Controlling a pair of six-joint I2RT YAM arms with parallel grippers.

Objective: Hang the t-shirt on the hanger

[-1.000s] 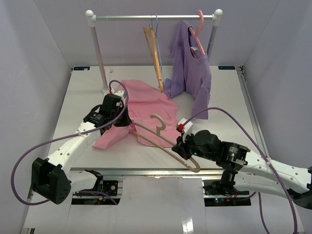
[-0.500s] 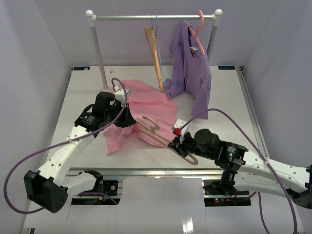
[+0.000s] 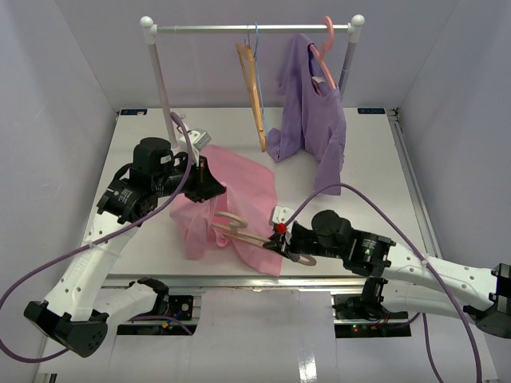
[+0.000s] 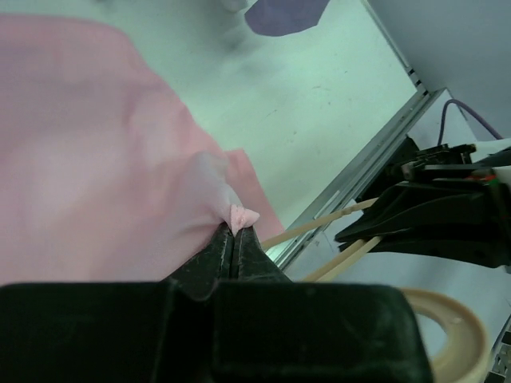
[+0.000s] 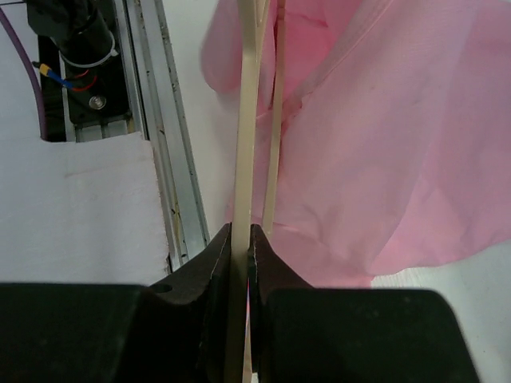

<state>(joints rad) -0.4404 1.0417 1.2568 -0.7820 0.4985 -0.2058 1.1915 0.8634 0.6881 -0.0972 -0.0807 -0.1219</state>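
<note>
White table (image 3: pixel 359 159), pale lavender walls. Rack (image 3: pixel 251 29) at back carries orange hanger (image 3: pixel 254 88) and purple shirt (image 3: pixel 315 120) on pink hanger (image 3: pixel 323 48). Left gripper (image 4: pixel 233 235) pinched tight on fold of t-shirt (image 3: pixel 239 191); cloth held up, draping near front edge. Right gripper (image 5: pixel 239 239) clamped narrow on hanger (image 3: pixel 255 238) bar, hanger against shirt's lower part.

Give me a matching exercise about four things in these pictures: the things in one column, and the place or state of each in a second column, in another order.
Column one:
1. pink t-shirt
2. beige hanger
3. purple shirt
4. orange hanger

Column two:
A. hangs bare on the rail
B. clamped in the right pincer
C. hangs from a pink hanger
D. pinched by the left pincer

Pairs: 1-D; 2-B; 3-C; 4-A
</note>
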